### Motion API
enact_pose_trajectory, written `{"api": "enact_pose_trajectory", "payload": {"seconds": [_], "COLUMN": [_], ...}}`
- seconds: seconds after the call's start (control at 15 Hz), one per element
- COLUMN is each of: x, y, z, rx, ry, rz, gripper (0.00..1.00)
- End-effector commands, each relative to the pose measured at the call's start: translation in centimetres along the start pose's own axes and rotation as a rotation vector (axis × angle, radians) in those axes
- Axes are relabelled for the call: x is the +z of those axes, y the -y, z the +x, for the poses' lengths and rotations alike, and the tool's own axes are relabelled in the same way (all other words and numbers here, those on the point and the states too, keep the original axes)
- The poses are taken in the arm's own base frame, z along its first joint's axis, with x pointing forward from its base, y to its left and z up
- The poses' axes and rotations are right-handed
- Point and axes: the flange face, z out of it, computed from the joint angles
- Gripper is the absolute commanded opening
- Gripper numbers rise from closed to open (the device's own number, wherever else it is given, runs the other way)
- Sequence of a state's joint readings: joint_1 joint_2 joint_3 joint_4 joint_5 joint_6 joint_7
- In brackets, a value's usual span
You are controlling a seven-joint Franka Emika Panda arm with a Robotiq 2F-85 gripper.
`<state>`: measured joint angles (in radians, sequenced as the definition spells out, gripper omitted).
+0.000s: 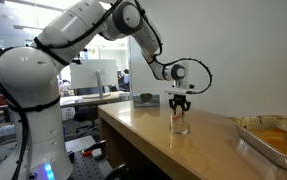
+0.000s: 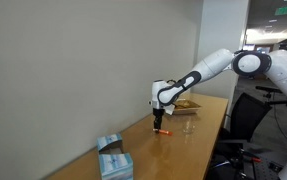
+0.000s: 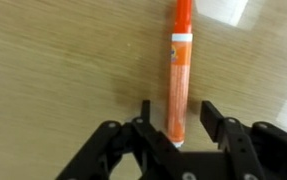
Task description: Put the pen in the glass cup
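Observation:
The red-orange pen (image 3: 180,70) lies flat on the wooden table and runs from the top of the wrist view down between my fingers. My gripper (image 3: 177,120) is open around its lower end, with the pen about midway between the fingers and a gap on each side. In an exterior view the gripper (image 2: 161,120) is low over the table with the pen (image 2: 164,132) under it. In an exterior view the gripper (image 1: 180,103) hangs right by the clear glass cup (image 1: 180,123). A pale blur at the top of the wrist view may be the cup (image 3: 225,10).
A metal tray (image 1: 275,140) with brownish contents sits at the table's end and also shows in an exterior view (image 2: 188,104). A grey boxy container (image 1: 146,98) stands further back. A blue-white box (image 2: 113,158) sits near the table's other end.

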<state>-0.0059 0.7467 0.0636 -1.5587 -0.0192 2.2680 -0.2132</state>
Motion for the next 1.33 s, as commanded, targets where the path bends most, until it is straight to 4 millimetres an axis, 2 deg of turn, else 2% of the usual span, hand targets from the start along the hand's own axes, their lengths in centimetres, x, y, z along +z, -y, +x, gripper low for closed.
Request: {"api": "enact_pose_trajectory", "payload": {"seconds": [0.0, 0.2, 0.27, 0.4, 0.6, 0.8, 0.93, 1.07, 1.27], "x": [-0.1, -0.9, -1.4, -2.5, -5.1, -8.5, -10.0, -10.6, -10.4], "y": [-0.5, -0.5, -0.4, -0.3, -1.0, -2.1, -2.8, -3.1, -2.8], "z": [0.8, 0.9, 0.8, 0.5, -0.7, -2.8, -4.7, -6.9, -9.9], "rx": [-0.025, -0.03, -0.033, -0.03, 0.003, 0.034, 0.041, 0.059, 0.065], "ry": [0.027, 0.002, -0.01, -0.041, -0.129, -0.29, -0.399, -0.505, -0.619], "rz": [0.022, 0.024, 0.021, 0.02, 0.016, 0.026, 0.013, 0.007, -0.009], "gripper": [0.27, 0.03, 0.0, 0.04, 0.04, 0.04, 0.04, 0.04, 0.04]}}
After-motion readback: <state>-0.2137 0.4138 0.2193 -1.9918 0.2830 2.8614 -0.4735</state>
